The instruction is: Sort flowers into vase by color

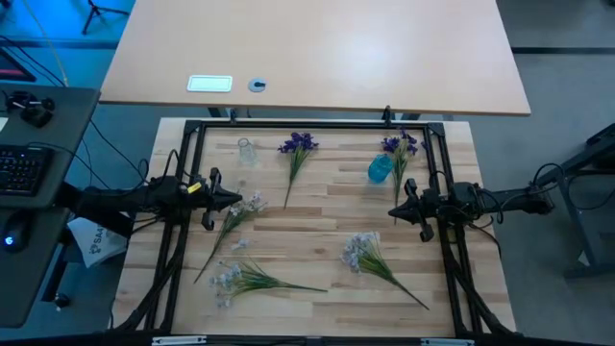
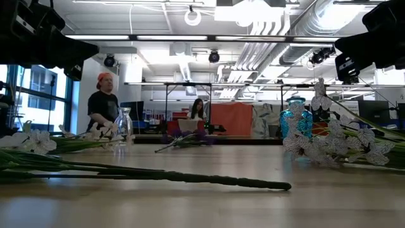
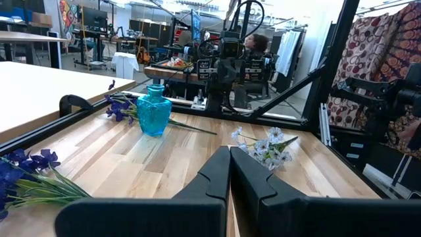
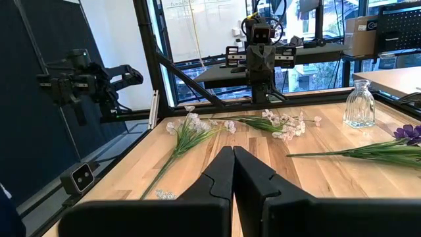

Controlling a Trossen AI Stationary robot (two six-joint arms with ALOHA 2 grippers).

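Observation:
Five sprigs lie flat on the wooden table. One purple sprig lies at the far middle. The other purple sprig lies beside the blue vase, and I cannot tell whether it touches it. Pale sprigs lie at the left, near left and near right. A clear vase stands upright at the far left. My left gripper is shut and hovers by the left pale sprig's blooms. My right gripper is shut and hovers near the blue vase.
A black frame runs around the table's far and side edges. Bare wood lies in the table's middle between the two grippers. A larger pale table stands beyond. People are in the room behind.

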